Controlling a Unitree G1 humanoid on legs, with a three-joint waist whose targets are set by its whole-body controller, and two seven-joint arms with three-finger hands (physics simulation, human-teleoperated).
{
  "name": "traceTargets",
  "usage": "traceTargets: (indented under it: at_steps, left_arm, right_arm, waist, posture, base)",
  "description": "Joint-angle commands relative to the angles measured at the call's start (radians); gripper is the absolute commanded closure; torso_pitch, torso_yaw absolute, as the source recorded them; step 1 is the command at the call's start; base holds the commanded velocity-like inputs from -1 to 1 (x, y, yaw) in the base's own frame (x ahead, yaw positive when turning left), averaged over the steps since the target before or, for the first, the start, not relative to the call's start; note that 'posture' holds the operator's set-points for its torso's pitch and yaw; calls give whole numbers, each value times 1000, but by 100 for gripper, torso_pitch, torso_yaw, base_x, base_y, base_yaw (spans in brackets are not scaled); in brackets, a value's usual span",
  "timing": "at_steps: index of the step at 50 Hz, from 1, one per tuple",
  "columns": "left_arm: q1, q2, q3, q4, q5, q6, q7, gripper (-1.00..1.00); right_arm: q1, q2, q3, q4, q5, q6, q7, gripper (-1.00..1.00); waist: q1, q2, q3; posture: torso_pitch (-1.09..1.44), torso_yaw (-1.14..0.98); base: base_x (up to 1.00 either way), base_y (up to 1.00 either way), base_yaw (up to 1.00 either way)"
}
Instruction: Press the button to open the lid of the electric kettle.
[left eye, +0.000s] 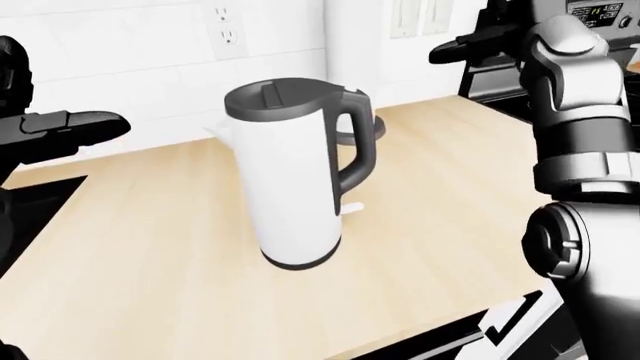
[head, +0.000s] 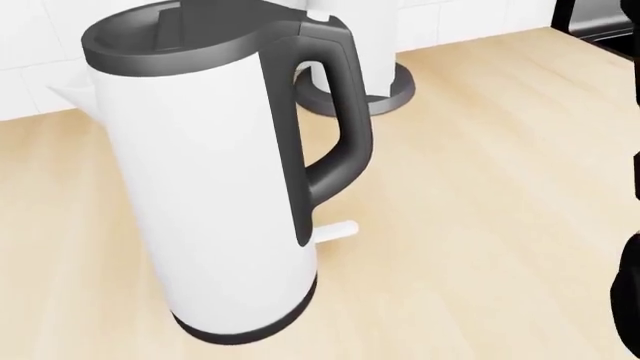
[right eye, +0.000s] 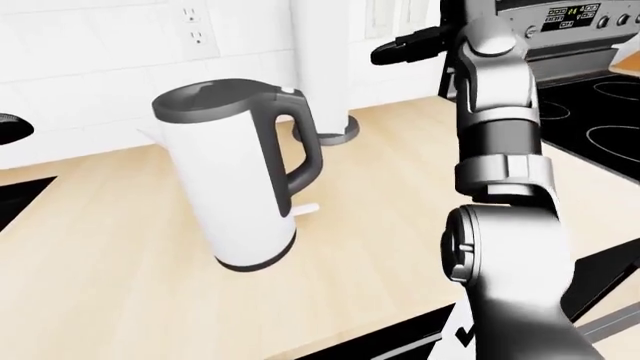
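The electric kettle (left eye: 298, 176) stands upright on the wooden counter (left eye: 180, 247), roughly midway between the counter's left and right edges and well clear of the near edge. Its dark lid (left eye: 280, 97) lies flat and closed. The black handle (left eye: 358, 146) faces the counter's right side, the spout the left. The release button (head: 322, 32), judged to be the light tab where the handle meets the lid, appears unpressed.

Step in hand: approach, contact not yet made. The right hand (left eye: 478, 46) is raised high toward the far right of the counter, above and well apart from the kettle; its fingers look extended and close on nothing. The left hand (left eye: 70, 129) hovers near the counter's left edge, also well apart from the kettle; its fingers look extended with nothing held, though their spread cannot be told exactly.

Next move, as a judgement: bring the right hand down and leftward so that one fingertip lands on the tab, then press downward without pushing the tall body sideways.

Containers: the kettle's contents cannot be seen with the lid shut. A second white appliance on a dark round base (head: 385, 94) stands near the counter's far edge, just behind the handle; its contents are not visible
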Motion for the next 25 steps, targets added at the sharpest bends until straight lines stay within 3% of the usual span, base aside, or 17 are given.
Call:
traceTargets:
  at_steps: [1, 14, 25]
  left_arm:
    - [-23, 19, 15, -12, 1, -25, 2, -100]
    - [-31, 26, 11, -7, -11, -22, 14, -100]
    - [-32, 30, 9, -4, -16, -22, 19, -100]
  right_arm:
    - [-70, -8, -2, 3, -14, -57, 4, -100]
    - [-203, 36, 9, 254, -69, -142, 12, -100]
    - [-219, 74, 10, 317, -87, -155, -4, -100]
  waist:
    - [-1, 0, -17]
    - [-6, 6, -14]
    - [-4, 11, -11]
  posture:
    - [-31, 0]
    - [-31, 0]
    - [-31, 0]
  base:
    - [0, 0, 0]
    - [0, 0, 0]
    - [0, 0, 0]
